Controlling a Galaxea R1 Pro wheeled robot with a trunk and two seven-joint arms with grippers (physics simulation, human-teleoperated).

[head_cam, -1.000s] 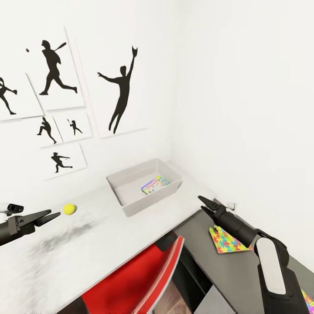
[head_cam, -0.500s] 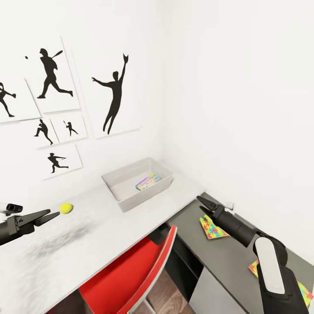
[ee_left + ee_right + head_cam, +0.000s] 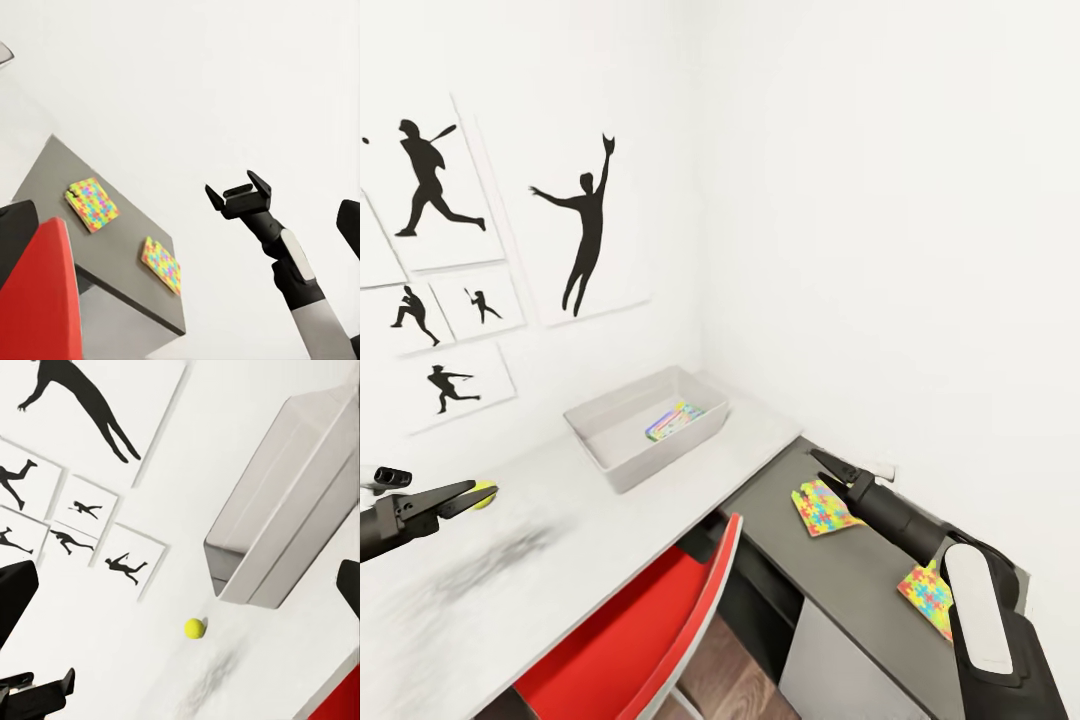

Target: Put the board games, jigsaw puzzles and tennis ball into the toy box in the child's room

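The toy box (image 3: 618,468) stands on the light grey table (image 3: 560,545) near the corner, with one board game (image 3: 673,420) lying inside it. The tennis ball (image 3: 484,502) rests on the table left of the toy box (image 3: 285,532); in the head view it sits just behind my left gripper (image 3: 480,489), which is open and empty. Two jigsaw puzzles (image 3: 820,506) (image 3: 928,598) lie flat on the lower dark grey section (image 3: 840,575). My right gripper (image 3: 828,466) hangs open in the air over the first one. The ball (image 3: 195,628) lies apart from the left gripper (image 3: 41,694).
A red chair (image 3: 640,630) is pushed in under the table in front of me. White walls meet behind the toy box, the left one hung with black silhouette pictures (image 3: 585,225). The left wrist view has both jigsaws (image 3: 91,204) (image 3: 161,264) and my open right gripper (image 3: 240,195).
The camera has turned to the right, so the whole scene slid left. The second jigsaw has come partly into view. Both arms keep their place in the picture.
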